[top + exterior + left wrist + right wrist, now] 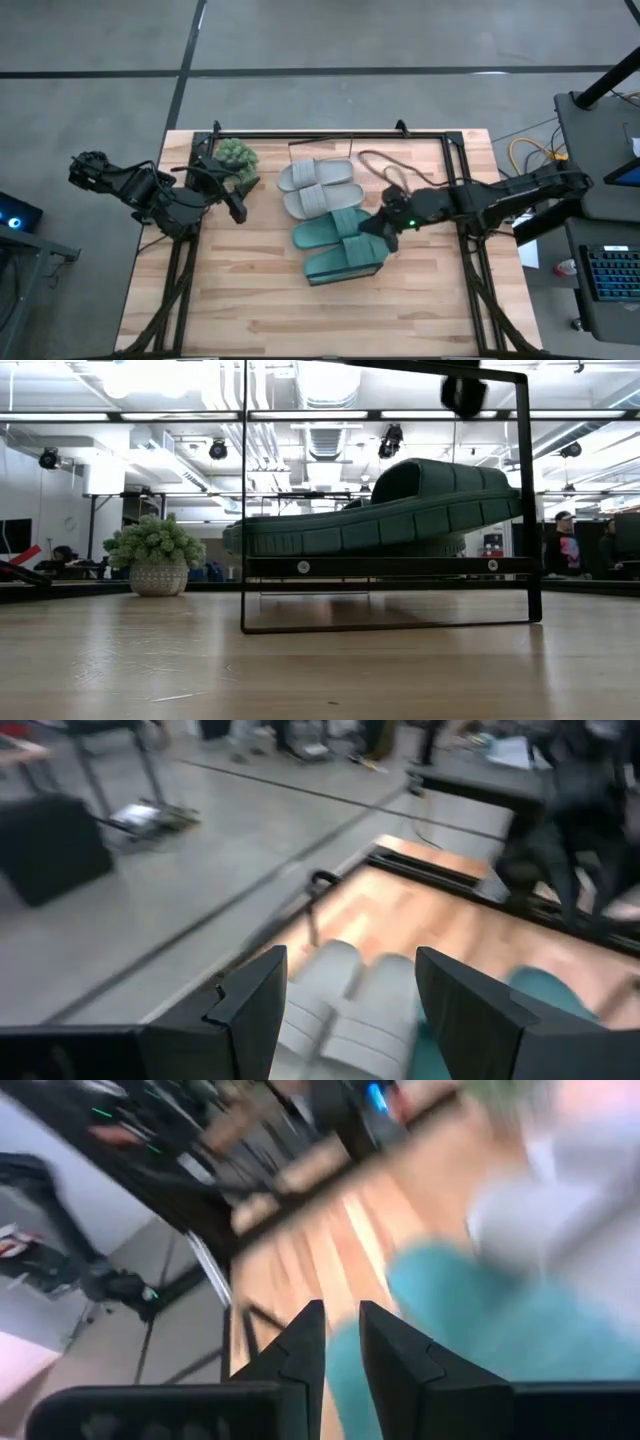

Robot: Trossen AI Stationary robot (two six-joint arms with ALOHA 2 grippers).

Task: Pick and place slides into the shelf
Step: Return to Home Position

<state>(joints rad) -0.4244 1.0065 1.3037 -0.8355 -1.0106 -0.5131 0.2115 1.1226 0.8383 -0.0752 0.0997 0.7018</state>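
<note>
High view: grey slides (318, 187), teal slides (340, 245) on shelf (390, 567). Left gripper (238, 208) left, jaws apart. Right gripper (388, 236) right, jaws nearly together.

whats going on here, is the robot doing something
All four wide-strap rubber slides, the light grey pair and the teal green pair, lie side by side on the light-wood shelf with its black wire frame. Neither arm holds anything: the left end effector is open near the small fuzzy green plant, and the right end effector is shut, beside the teal pair.
</note>
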